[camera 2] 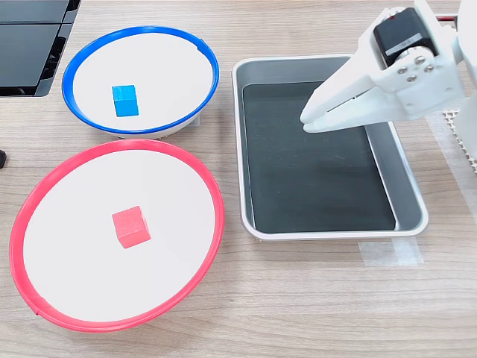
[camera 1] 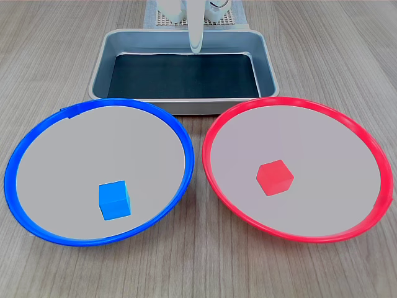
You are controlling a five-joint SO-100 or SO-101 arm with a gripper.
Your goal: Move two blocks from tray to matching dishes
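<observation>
A bright blue block (camera 1: 115,200) (camera 2: 125,101) lies inside the blue-rimmed dish (camera 1: 37,133) (camera 2: 89,56). A red block (camera 1: 275,177) (camera 2: 131,226) rests in the red-rimmed dish (camera 1: 347,124) (camera 2: 45,194). The grey tray (camera 1: 99,68) (camera 2: 414,194) holds only its black mat. My white gripper (camera 1: 195,48) (camera 2: 309,121) hangs over the tray's far part, jaws together, holding nothing. In the first exterior view only its tip shows, at the top edge.
Everything sits on a wood-grain table. A dark panel (camera 2: 30,45) lies at the second exterior view's top left, beside the blue dish. The arm's white base (camera 1: 186,12) stands behind the tray on a perforated mat. A strip of clear tape (camera 2: 387,253) lies beside the tray.
</observation>
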